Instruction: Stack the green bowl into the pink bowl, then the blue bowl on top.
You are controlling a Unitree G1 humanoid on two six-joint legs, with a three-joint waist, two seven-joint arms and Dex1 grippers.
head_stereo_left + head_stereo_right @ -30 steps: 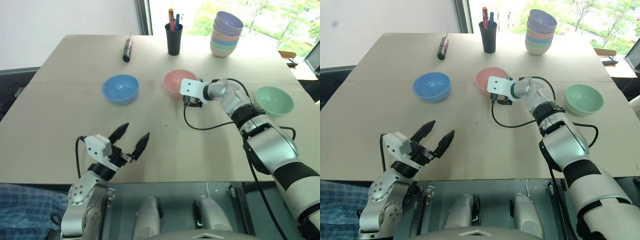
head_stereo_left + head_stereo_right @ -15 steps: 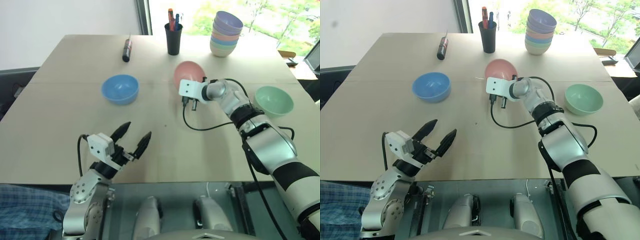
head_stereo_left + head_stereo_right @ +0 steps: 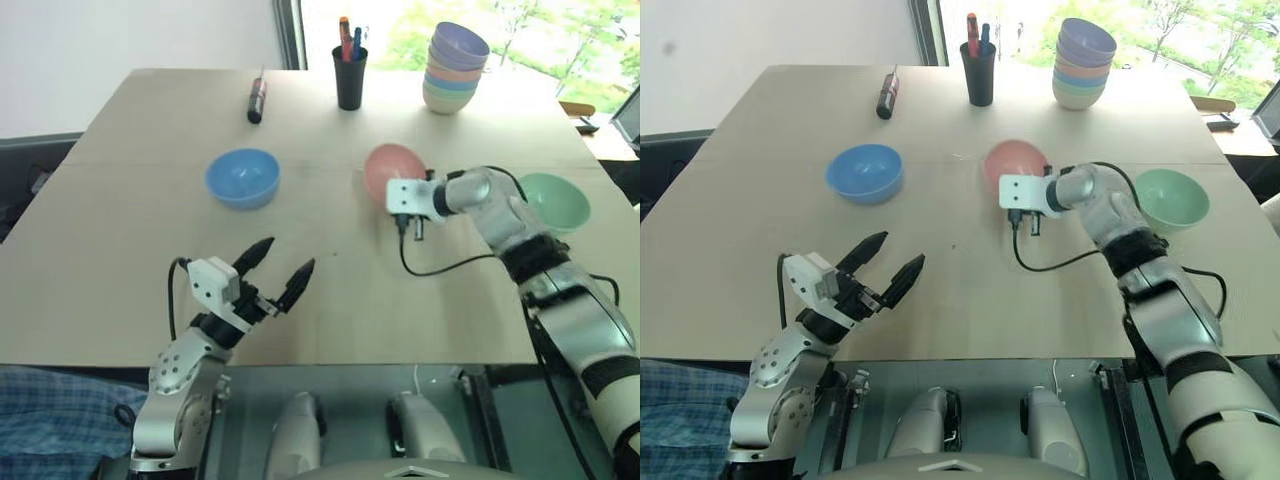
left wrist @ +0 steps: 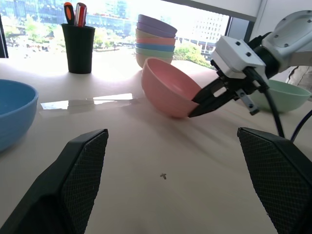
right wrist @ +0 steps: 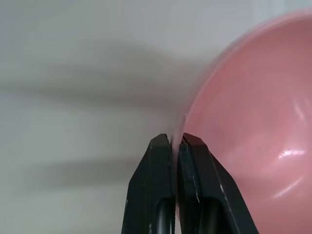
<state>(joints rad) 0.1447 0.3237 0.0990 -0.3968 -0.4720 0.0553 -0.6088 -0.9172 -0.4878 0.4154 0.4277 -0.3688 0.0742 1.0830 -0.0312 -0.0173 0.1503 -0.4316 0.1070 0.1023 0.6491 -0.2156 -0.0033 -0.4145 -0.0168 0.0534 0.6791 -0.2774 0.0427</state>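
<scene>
My right gripper [image 4: 195, 112] is shut on the rim of the pink bowl [image 3: 390, 165], which it holds tilted low over the middle of the table. The right wrist view shows the two black fingers [image 5: 158, 161] pinched on the bowl's thin edge [image 5: 253, 122]. The green bowl [image 3: 553, 200] sits upright on the table just right of the pink one, apart from it. The blue bowl [image 3: 241, 177] rests upright at the centre left. My left gripper [image 3: 285, 257] hovers open and empty near the table's front edge, well short of the blue bowl.
At the back of the table stand a black pen cup [image 3: 350, 75] and a tall stack of pastel bowls [image 3: 455, 65]. A black marker [image 3: 257, 100] lies at the back left. A black cable [image 3: 440, 265] loops from my right wrist onto the table.
My right gripper shut on the pink bowl's rim, tipped the bowl up and carried it right, toward the green bowl. My left gripper has stayed open and almost still.
</scene>
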